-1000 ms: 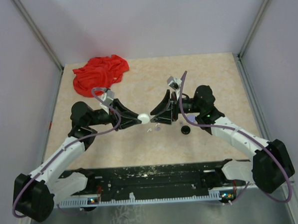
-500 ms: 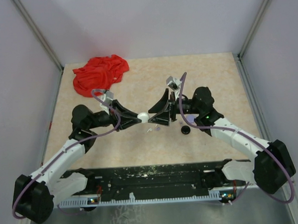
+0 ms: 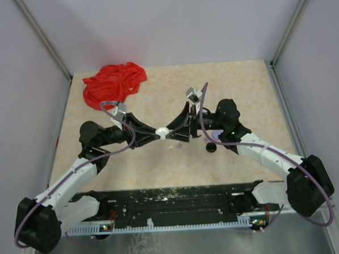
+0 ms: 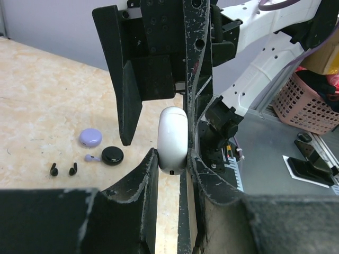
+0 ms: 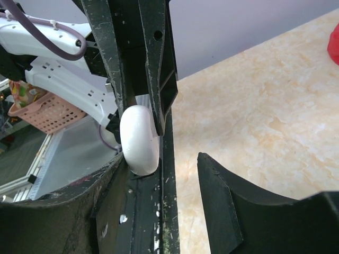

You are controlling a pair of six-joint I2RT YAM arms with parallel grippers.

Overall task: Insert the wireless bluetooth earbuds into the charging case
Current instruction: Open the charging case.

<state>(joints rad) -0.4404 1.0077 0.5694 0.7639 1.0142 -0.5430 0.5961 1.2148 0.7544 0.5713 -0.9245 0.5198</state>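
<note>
1. Grips the white case [image 4: 172, 140] on edge in the closed left hand [image 3: 157, 131], at mid-frame in the top view.
2. Brings the right hand [image 5: 183, 159] closer than a second ago; parts its jaws astride the same case, one finger against it, the other clear.
3. Leaves two black earbuds [image 4: 53, 169] and a lavender earbud [image 4: 91, 157] on the worktop [image 4: 42, 95], lower left of the left wrist view, beside the lavender case [image 4: 90, 137] and black case [image 4: 112, 155].
4. Suggests lid opening or a handover; seats no earbud yet.

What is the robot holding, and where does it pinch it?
The left gripper pinches the white charging case by its two broad faces, near one edge. The right gripper stands open around it, not clamping.
</note>
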